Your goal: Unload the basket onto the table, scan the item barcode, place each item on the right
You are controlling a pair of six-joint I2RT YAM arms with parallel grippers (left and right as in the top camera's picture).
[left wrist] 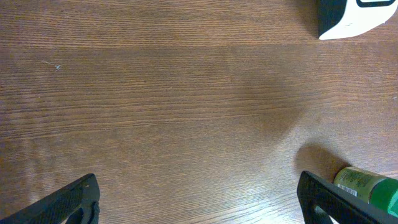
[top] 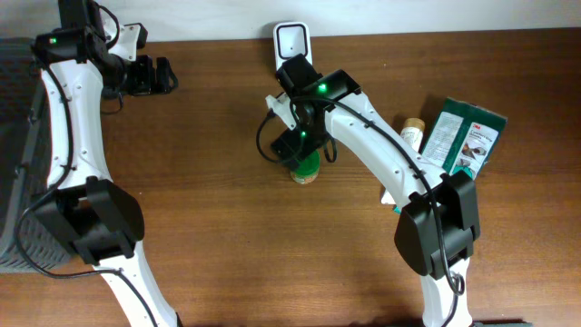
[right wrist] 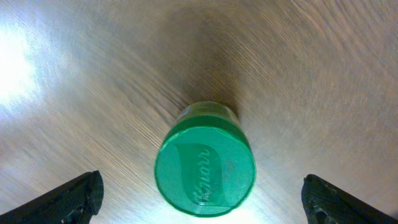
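The jar stands upright on the table, near the scanner. The right pincer hangs over it, spread wide and not touching. The left pincer is open, well apart. The jar's label possibly bears a barcode.

Worktop: brown wood, fine straight grain, smooth satin finish catching glare. Jar lid: glossy green plastic, raised lettering. Scanner: smooth white plastic shell. Right arm: white plastic casing, slight sheen; joints matt black. Right claw fingers: matt black. Packets: printed, lightly glossy; card or film unclear.
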